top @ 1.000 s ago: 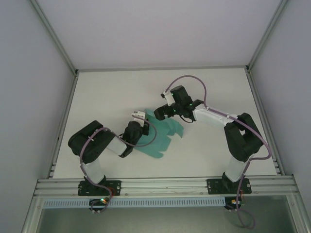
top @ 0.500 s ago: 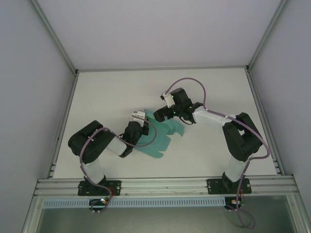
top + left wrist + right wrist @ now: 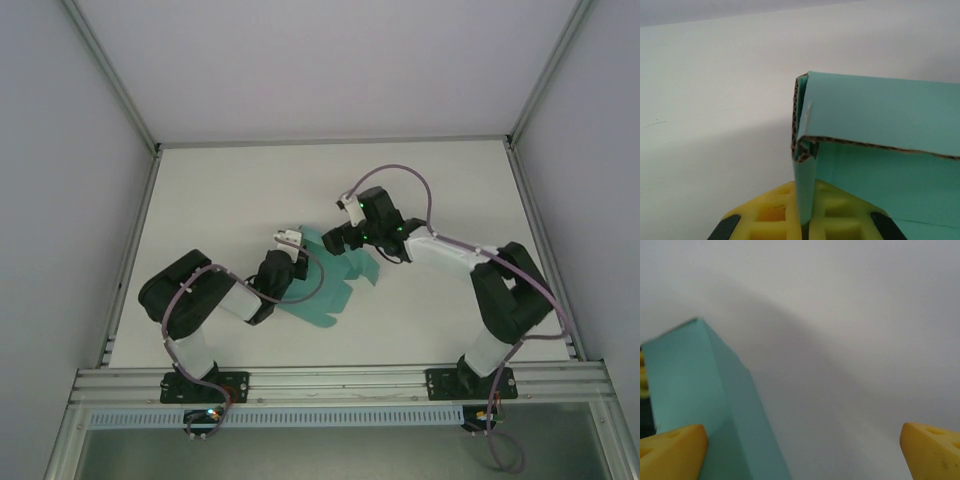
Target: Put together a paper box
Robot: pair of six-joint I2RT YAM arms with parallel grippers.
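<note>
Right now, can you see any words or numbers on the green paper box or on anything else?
No text can be read anywhere.
The teal-green folded card paper box is plain, with no print, label or number.
The white flat table carries no writing or signs either.
</note>
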